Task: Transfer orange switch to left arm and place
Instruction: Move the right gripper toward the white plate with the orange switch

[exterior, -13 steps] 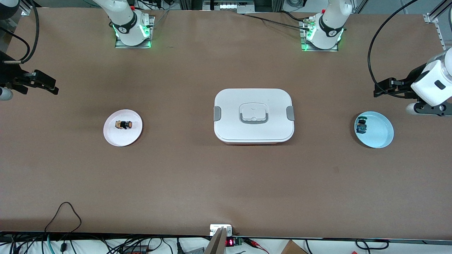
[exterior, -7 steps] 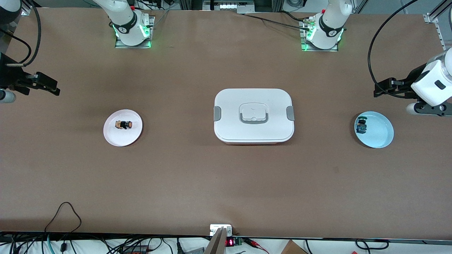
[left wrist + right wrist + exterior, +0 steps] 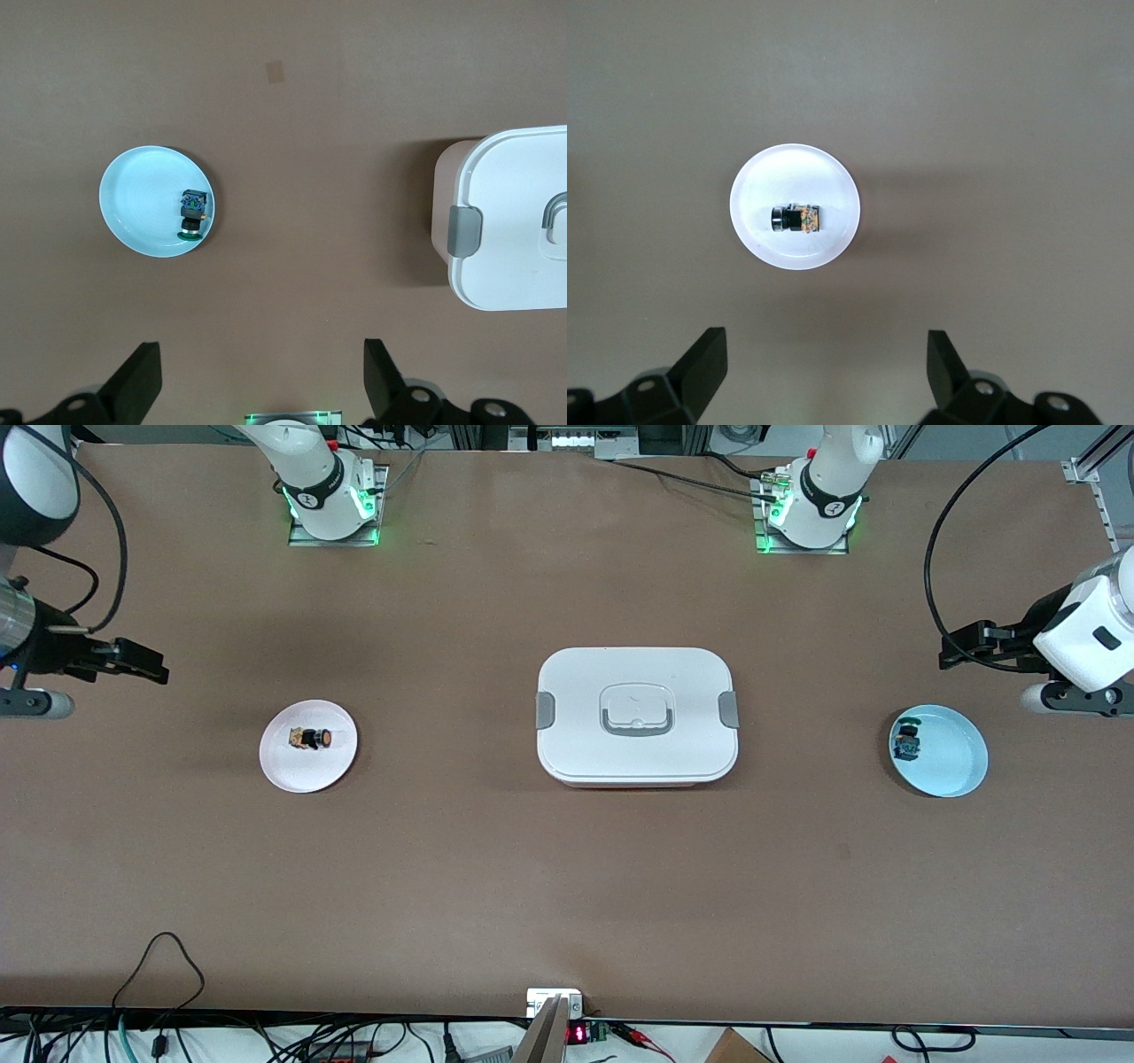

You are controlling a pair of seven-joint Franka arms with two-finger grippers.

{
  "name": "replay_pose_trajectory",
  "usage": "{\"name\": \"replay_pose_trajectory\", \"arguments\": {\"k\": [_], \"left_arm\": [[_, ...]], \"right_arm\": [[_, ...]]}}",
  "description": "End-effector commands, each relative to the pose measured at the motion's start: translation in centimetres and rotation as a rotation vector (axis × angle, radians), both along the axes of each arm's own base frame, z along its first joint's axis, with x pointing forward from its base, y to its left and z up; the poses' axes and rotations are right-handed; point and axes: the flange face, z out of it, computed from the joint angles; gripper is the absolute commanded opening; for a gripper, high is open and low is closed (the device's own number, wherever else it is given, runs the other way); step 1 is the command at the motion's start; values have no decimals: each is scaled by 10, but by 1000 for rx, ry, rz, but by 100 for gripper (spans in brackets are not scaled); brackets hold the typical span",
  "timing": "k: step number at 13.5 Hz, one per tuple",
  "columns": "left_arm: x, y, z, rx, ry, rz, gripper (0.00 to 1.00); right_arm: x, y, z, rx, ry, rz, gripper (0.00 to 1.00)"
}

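The opening reach is in hand: the right gripper (image 3: 146,664) hangs wide open and empty, above and short of the white plate (image 3: 283,766) where the orange switch (image 3: 312,738) lies. The left gripper (image 3: 961,646) waits, spread and empty, near the blue plate (image 3: 961,766). Next, I judge, the right gripper must descend over the switch, with the box (image 3: 636,713) well apart.

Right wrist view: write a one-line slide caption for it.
Right gripper, fingers open, hovers above the orange switch lying on its side on the white plate.
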Motion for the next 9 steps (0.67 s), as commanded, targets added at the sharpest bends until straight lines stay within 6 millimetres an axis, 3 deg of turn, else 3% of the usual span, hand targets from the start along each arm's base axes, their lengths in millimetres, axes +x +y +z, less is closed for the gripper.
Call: {"name": "replay_pose_trajectory", "arguments": {"k": [1,9], "left_arm": [[2,-1,5,-6,1,-4,100],[4,-5,19,-6,-32,-9,100]], "right_arm": [[13,5,-24,-13,23,-1,100],[35,8,-111,-25,53,11,100]]}}
